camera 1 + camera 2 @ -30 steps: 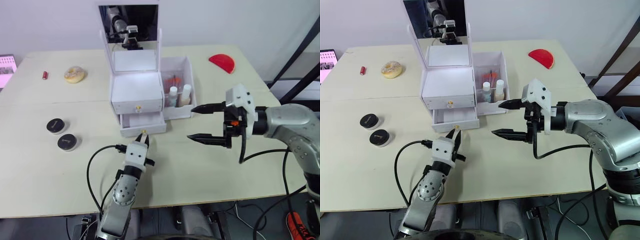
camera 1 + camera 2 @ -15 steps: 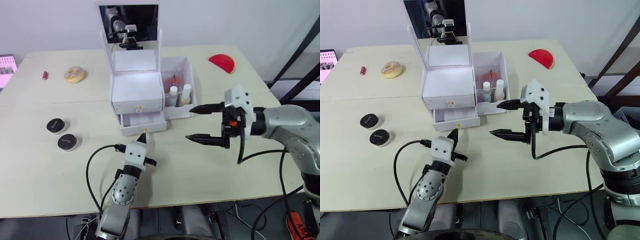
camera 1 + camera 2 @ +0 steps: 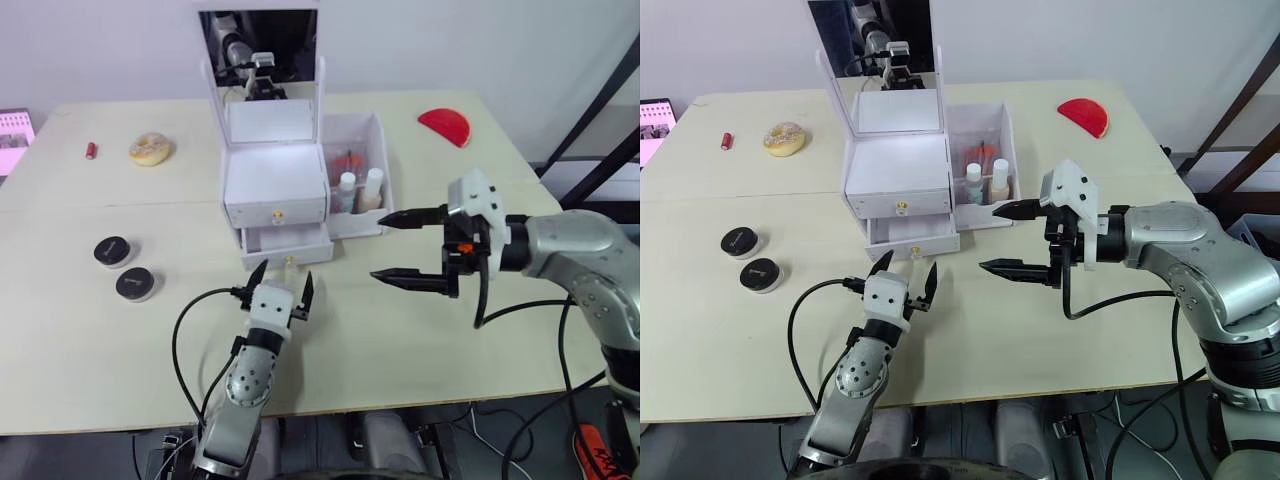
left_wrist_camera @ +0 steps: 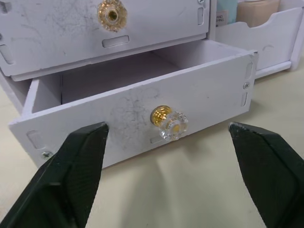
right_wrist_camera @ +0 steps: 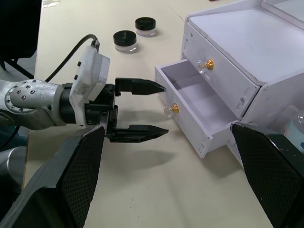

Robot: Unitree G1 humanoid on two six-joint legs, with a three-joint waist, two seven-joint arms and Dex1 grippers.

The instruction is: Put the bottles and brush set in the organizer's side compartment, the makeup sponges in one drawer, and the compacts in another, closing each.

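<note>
On the table (image 3: 400, 340), bare surface runs wide in front of the organizer (image 3: 290, 190) and to its right, out to the near edge; the left gripper (image 3: 280, 283) sits mid-front, well in from that edge. Right gripper (image 3: 400, 247) hangs over open tabletop right of the organizer, fingers spread wide, one tip near the side compartment (image 3: 357, 170), the other lower, nothing between them. Left gripper also spread wide, empty, pointing at the lower drawer (image 4: 142, 114), which is pulled out and looks empty inside; its knob (image 4: 169, 122) lies between the two fingers (image 4: 71, 175), just ahead of them, not touching. Upper drawer (image 3: 275, 212) shut. Two bottles (image 3: 358, 190) stand upright in the side compartment with something red behind them, too small to tell. Two compacts (image 3: 123, 267), black lids, lie on the left part of the table, well apart from the left gripper, close to each other. A tan round sponge (image 3: 150, 148) and a small red item (image 3: 90, 150) lie at far left near the back edge. A red half-round thing (image 3: 445, 125) lies far right at the back, well apart from the right gripper. Mirror lid (image 3: 262, 55) stands upright.
</note>
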